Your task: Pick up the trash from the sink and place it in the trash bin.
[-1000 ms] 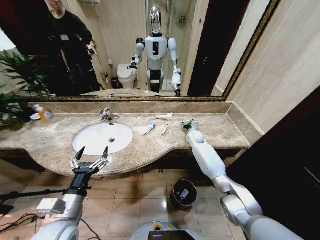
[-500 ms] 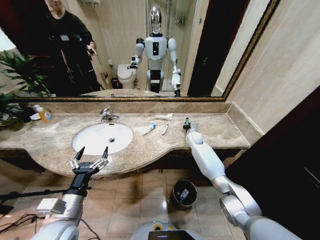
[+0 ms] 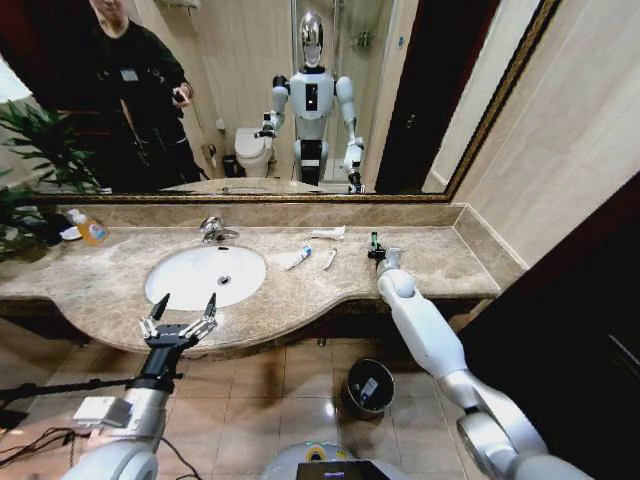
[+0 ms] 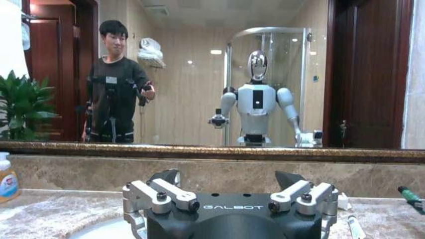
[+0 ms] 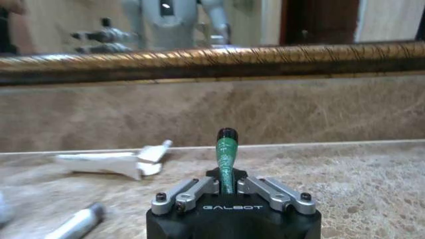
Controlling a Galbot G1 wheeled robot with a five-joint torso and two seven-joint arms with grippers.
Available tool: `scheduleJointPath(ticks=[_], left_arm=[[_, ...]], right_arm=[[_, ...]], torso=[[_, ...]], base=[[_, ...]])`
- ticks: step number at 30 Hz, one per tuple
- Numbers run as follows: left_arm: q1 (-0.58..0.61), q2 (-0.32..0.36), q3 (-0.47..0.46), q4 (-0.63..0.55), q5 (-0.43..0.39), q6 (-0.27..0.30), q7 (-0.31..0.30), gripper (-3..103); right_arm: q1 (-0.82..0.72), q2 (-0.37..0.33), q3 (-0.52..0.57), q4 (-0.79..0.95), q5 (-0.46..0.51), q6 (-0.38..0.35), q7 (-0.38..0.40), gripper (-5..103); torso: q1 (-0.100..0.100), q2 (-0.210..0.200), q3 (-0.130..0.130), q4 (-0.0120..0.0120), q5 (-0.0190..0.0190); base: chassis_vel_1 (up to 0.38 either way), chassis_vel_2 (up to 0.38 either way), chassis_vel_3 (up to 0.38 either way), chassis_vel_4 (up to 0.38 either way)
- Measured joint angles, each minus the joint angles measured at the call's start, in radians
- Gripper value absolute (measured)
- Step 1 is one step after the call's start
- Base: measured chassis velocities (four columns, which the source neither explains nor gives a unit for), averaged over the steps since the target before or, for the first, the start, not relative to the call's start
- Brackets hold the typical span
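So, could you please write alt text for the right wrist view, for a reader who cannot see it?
The right gripper is shut on a slim green piece with a dark tip, standing upright above the marble countertop. To its left lie a white packet and a white tube.

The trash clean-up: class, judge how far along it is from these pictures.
Done: something pale already lies in the trash bin. In hand: the right tool grips the green piece above the countertop. Left: the blue-ended tube and white packets; the left tool waits open.

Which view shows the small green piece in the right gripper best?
The right wrist view: the green piece stands upright, clamped in the right gripper. The head view shows it tiny; the left wrist view catches it at the frame edge.
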Motion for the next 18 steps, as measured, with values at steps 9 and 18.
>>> scheduleJointPath(ticks=[9, 18], left_arm=[[0.0, 0.0, 0.0, 0.0, 0.0, 0.0, 0.0, 100], [0.0, 0.0, 0.0, 0.0, 0.0, 0.0, 0.0, 100]], right_arm=[[-0.27, -0.083, 0.098, 0.31, 0.026, -0.004, -0.101, 8], [-0.468, -0.11, 0.198, 0.471, 0.017, 0.076, -0.233, 8]], torso=[[0.0, 0.0, 0.0, -0.0003, 0.0002], [0.0, 0.0, 0.0, -0.0001, 0.0001]], base=[[0.0, 0.0, 0.0, 0.0], [0.0, 0.0, 0.0, 0.0]])
